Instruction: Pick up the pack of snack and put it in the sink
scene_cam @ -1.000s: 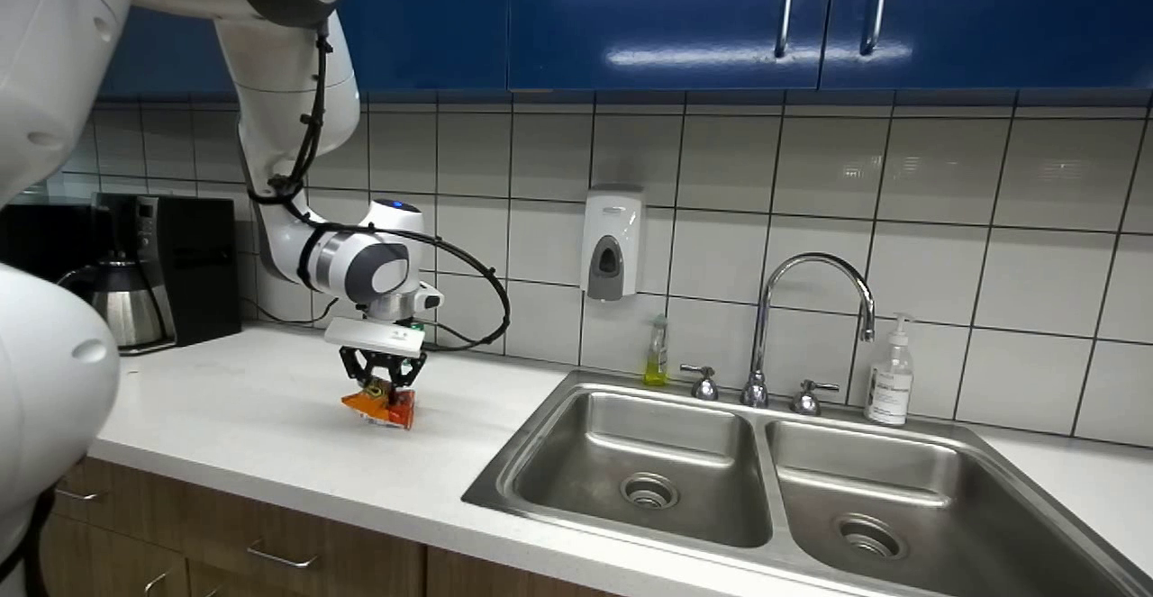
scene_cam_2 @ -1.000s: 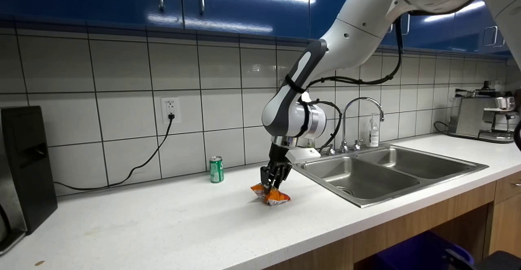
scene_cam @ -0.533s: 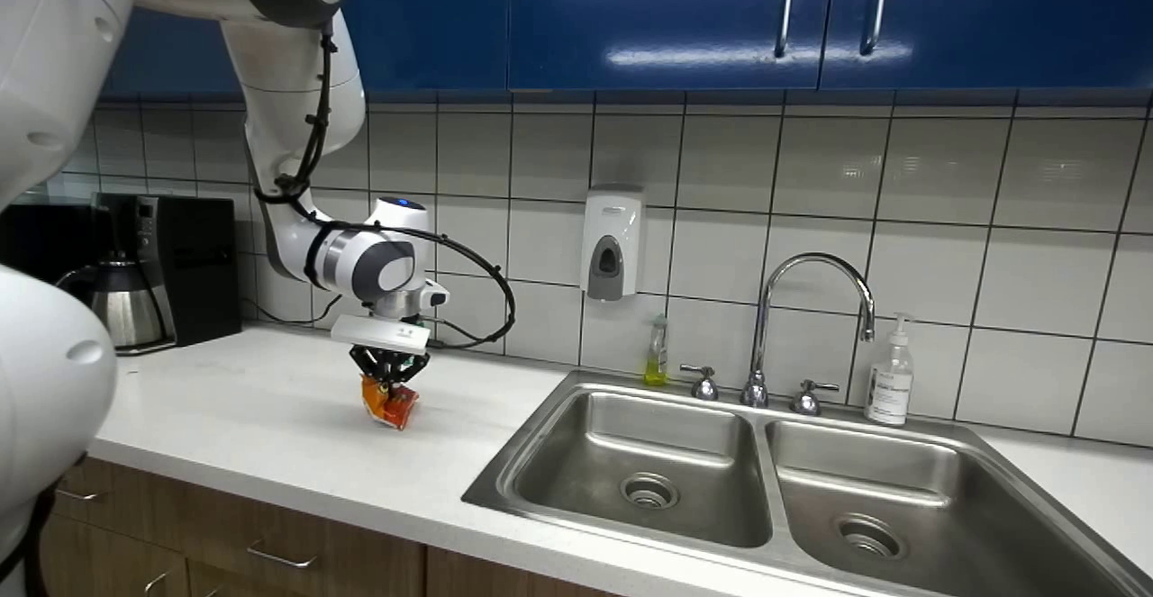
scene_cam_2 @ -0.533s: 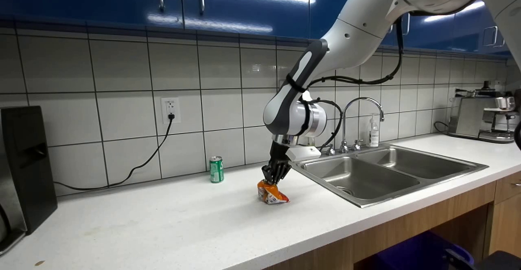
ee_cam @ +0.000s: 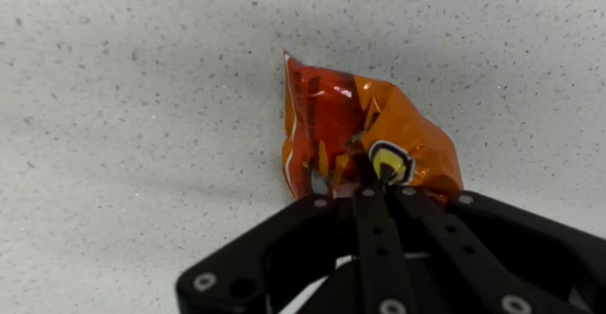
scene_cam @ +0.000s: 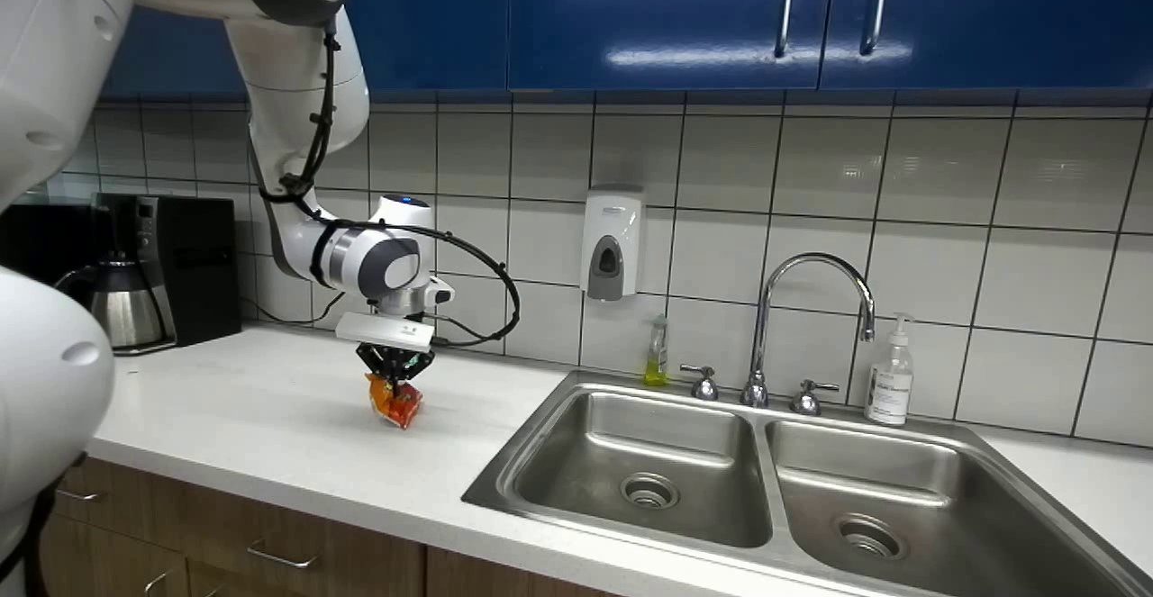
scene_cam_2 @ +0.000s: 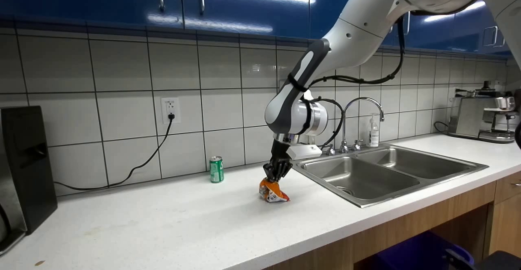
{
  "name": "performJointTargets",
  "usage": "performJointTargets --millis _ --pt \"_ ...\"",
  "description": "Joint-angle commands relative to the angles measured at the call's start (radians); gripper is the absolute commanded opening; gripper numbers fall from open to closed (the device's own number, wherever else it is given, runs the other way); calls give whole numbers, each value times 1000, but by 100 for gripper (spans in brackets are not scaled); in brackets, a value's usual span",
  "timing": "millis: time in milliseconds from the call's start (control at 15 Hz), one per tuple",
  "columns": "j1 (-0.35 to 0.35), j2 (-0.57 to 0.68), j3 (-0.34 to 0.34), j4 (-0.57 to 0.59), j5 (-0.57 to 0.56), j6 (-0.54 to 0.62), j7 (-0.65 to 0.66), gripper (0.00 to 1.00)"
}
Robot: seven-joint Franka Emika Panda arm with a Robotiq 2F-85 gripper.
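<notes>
The pack of snack is a crinkled orange-red packet, pinched and folded upward. It shows in both exterior views, at or just above the counter; I cannot tell if its lower edge touches. My gripper points down and is shut on the pack. In the wrist view the gripper's fingers meet over a yellow mark on the pack, and the fingertips are hidden in its folds. The stainless-steel double-basin sink lies beside the gripper along the counter, also in an exterior view.
A curved chrome tap and two handles stand behind the basins. A yellow-green soap bottle and a pump bottle stand on the back edge. A green can stands by the wall. A black coffee maker is at the counter's far end.
My gripper has closed on the pack, whose sides have folded up around the fingers. Gripper and pack have risen slightly and shifted a little toward the sink.
</notes>
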Motion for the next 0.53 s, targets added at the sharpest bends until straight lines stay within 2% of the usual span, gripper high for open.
performJointTargets --millis 0,467 --pt "-27 -53 10 -14 -37 -26 45 0" --pt "-22 -118 -26 -37 -65 -44 98 0"
